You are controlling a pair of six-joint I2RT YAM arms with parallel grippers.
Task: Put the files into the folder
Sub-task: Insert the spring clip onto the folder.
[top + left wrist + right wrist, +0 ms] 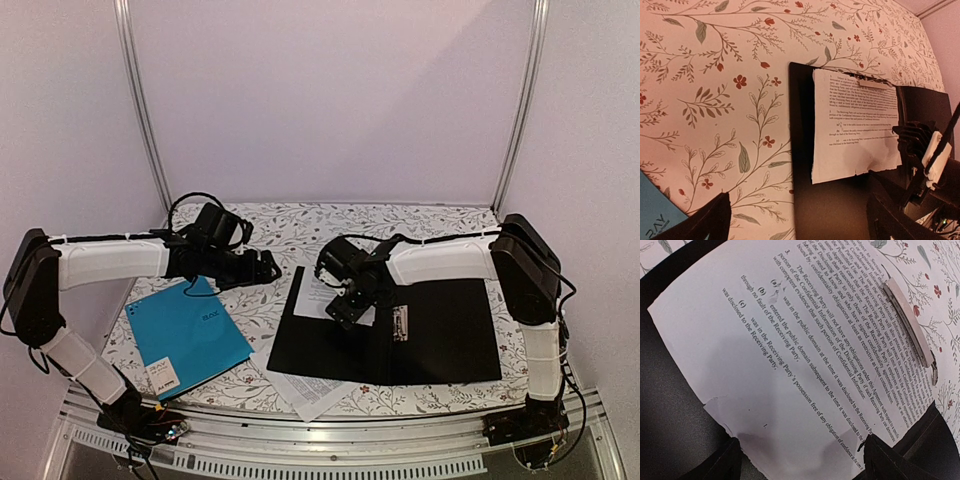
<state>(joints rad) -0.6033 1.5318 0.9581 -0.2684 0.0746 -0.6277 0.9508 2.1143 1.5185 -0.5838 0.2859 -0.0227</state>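
Two claws stand with their fingers apart, holding nothing. The right claw [344,312] hovers directly over one sheet of the files [790,340]. That sheet lies flat on the left leaf of the open folder [440,335], at centre frame, its long axis running from the silver clip [910,320] toward the claw. Other sheets [310,388] poke out beneath the folder's lower edge. The left claw [268,268] hangs farther off, to the upper left. The paper is thin and limp with a ragged lower edge, the folder cover is stiff matte black, and the desk [715,75] is floral.

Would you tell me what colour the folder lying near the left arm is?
It is a teal-blue folder, clearest in the top external view.
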